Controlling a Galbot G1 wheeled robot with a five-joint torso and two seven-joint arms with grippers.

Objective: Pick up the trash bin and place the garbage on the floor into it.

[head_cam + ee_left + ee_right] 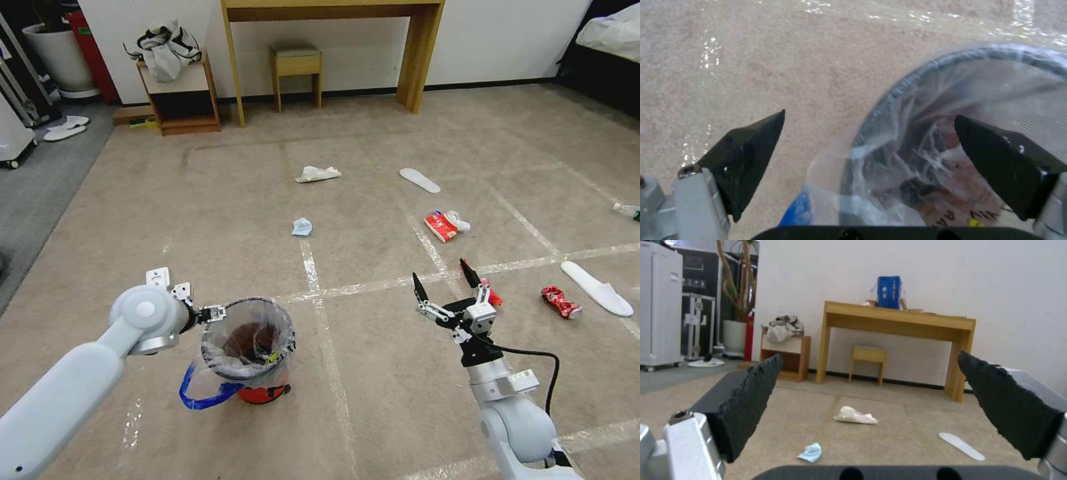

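The trash bin [250, 353], a small red bucket lined with a clear bag, stands on the floor [373, 373], its blue drawstring loop [200, 395] hanging at its near left. My left gripper [213, 313] is open at the bin's left rim [889, 100], one finger [746, 156] outside and the other [1005, 160] inside the bag. My right gripper [439, 270] hovers open and empty to the bin's right. Garbage lies beyond: white paper [318, 174] [855, 416], a blue mask [301, 227] [810, 453], a red-and-white packet [441, 226], a crushed red can [560, 301].
A white insole [419, 180] and a white slipper [595, 287] lie on the right. Against the far wall stand a wooden desk [413, 60], a stool [297, 63] and a low shelf [180, 93] with a bag. Grey carpet [40, 193] runs along the left.
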